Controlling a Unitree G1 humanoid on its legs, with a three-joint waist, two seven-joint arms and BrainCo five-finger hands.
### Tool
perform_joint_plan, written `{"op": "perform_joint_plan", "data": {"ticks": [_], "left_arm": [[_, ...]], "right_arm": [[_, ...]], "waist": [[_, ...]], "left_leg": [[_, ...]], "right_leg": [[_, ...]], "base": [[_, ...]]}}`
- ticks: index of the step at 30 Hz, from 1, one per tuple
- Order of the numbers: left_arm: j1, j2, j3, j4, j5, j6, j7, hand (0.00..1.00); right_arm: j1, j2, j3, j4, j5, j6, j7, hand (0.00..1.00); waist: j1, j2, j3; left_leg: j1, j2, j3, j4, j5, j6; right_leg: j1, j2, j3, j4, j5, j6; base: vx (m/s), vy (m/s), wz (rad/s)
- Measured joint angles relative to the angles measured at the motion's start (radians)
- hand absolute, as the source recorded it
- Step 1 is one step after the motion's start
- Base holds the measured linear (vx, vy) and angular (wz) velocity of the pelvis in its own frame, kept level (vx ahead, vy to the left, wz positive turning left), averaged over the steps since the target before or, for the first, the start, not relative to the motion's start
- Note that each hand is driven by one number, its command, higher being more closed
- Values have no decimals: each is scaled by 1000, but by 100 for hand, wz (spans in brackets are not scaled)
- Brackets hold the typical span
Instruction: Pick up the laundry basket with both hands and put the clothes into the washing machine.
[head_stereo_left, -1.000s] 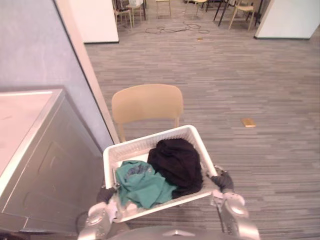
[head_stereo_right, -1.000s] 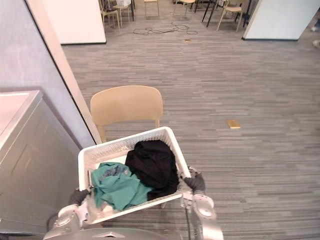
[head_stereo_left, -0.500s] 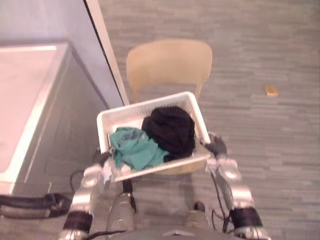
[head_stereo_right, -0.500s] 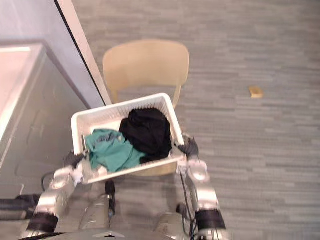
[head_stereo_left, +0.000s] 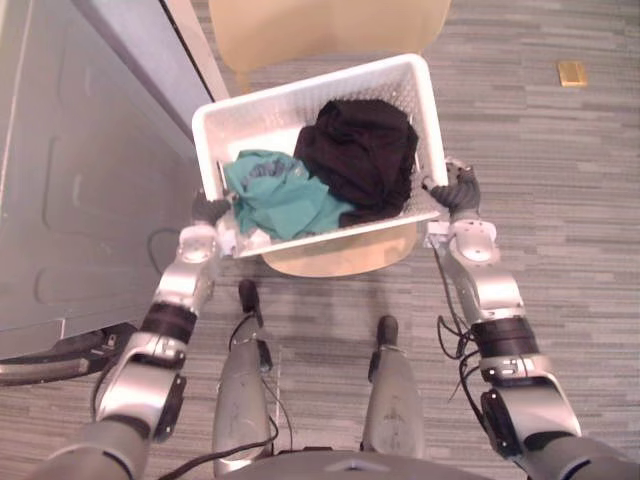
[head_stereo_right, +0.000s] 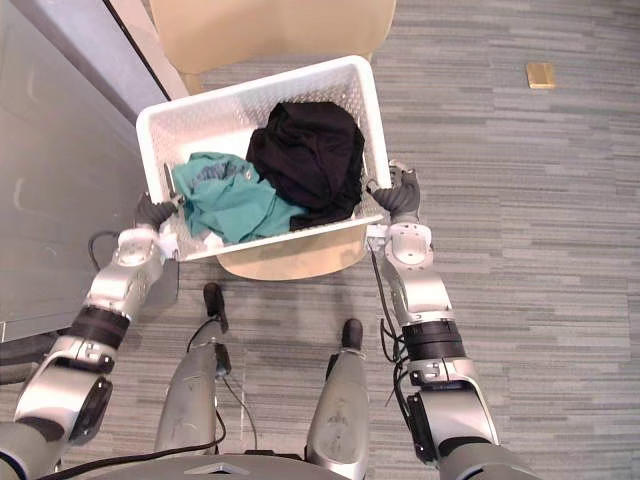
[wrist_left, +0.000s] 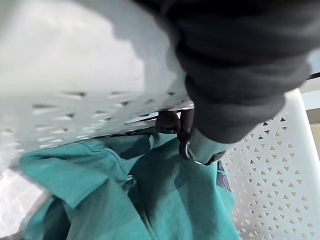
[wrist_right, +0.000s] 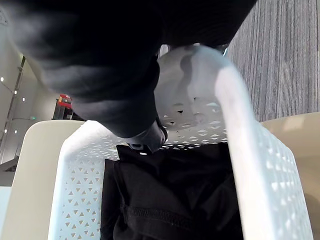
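basket (head_stereo_left: 262, 118): over chair (head_stereo_left: 320, 30) seat, gripped at both ends to keep it level
clothes: teal shirt (head_stereo_left: 280, 195) and black garment (head_stereo_left: 360, 150), inside basket
left hand (head_stereo_left: 208, 212): hooked over basket's left rim
right hand (head_stereo_left: 460, 192): clamped on basket's right rim
washer (head_stereo_left: 80, 150): left of basket

Laundry basket (head_stereo_left: 260, 120) between 2 hands, over a chair (head_stereo_left: 330, 25), beside the washing machine (head_stereo_left: 90, 170).
The left hand (head_stereo_left: 210, 212) hooks the basket's left rim and the right hand (head_stereo_left: 458, 192) its right rim. Inside, 2 pieces lie side by side, the left garment (head_stereo_left: 280, 195) touching the right garment (head_stereo_left: 360, 150). The machine stands to the left. A small block (head_stereo_left: 572, 72) lies on the floor, well apart to the right.
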Motion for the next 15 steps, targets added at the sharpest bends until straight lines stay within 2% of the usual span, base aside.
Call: {"op": "perform_joint_plan", "data": {"ticks": [2, 5, 11, 15], "left_arm": [[-52, 6, -2, 40, -6, 0, 17, 100], [-137, 9, -6, 117, -7, 1, 28, 100], [-261, 35, -6, 213, -9, 10, 37, 100], [-322, 60, -11, 240, -9, 13, 38, 100]], "right_arm": [[-35, 2, 8, 8, 1, 0, -20, 100], [-118, -2, 16, 67, 1, 7, -37, 100], [-262, -2, 39, 197, 30, 21, -59, 100], [-326, -8, 57, 259, 38, 33, -60, 100]], "waist": [[1, -11, 8], [-9, -13, 34], [4, -16, 40], [2, -15, 46]], "left_leg": [[-4, 3, 22, 1, 3, 6], [-10, 11, 26, 2, 2, 6], [-34, 32, 66, 3, 5, 3], [-37, 44, 72, 2, 4, 2]], "right_leg": [[-19, 0, 18, 2, 0, 0], [-25, 6, 17, 1, 1, -1], [-91, 18, 41, 24, 3, -5], [-96, 29, 41, 24, 3, -5]], "base": [[62, -50, -17], [70, -54, -6], [60, -65, -17], [50, -61, -6]]}}
